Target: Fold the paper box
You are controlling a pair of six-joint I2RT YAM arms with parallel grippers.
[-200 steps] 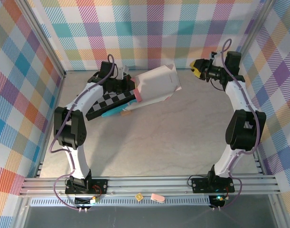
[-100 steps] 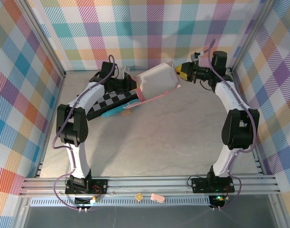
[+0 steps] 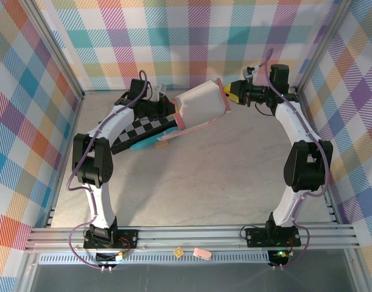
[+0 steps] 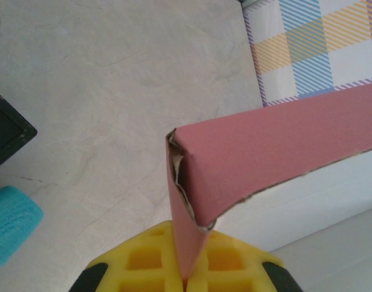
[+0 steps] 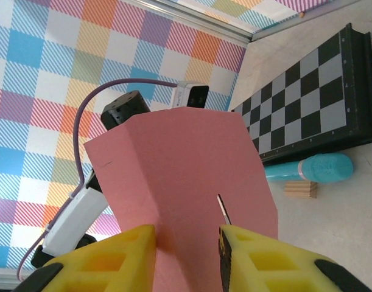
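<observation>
At the near edge: the left arm (image 3: 91, 164) and right arm (image 3: 307, 164) rise from a metal rail (image 3: 192, 234). A small yellow piece (image 3: 179, 251) and a pink piece (image 3: 201, 252) lie on the strip just in front of it.
Open room: the tabletop (image 3: 204, 188) is bare from the near edge past its middle, between the two arms.
Surface: pale grey, marbled, matt.
Teal bar (image 3: 148, 142) (image 5: 313, 169): lies flat along the near side of the board, with a small wooden block (image 3: 163, 145) (image 5: 300, 188) just beside its right end.
Checkered board (image 3: 143, 129) (image 5: 307, 97): lies flat and askew in the far-left part of the tabletop, its left end under the left arm.
Left gripper (image 3: 175, 115) (image 4: 187, 277): its yellow fingers are pressed together on a thin pink flap of the box, above the board's right end.
Paper box (image 3: 201, 104) (image 4: 265, 146) (image 5: 179, 176): it is held up and tilted near the middle of the far edge, between the two grippers. The pale inner face is turned upward and the pink face is toward the wrist cameras. Whether its low edge touches the tabletop cannot be told.
Right gripper (image 3: 229, 92) (image 5: 187, 243): it is at the box's right end. Its fingers stand partly apart with the pink panel across the gap, and whether they clamp it cannot be told.
Far edge: the box's raised far corner overlaps the foot of the wall in the top view.
Room: checked cloth walls (image 3: 192, 42) close the left, far and right sides, with metal posts at the far corners.
</observation>
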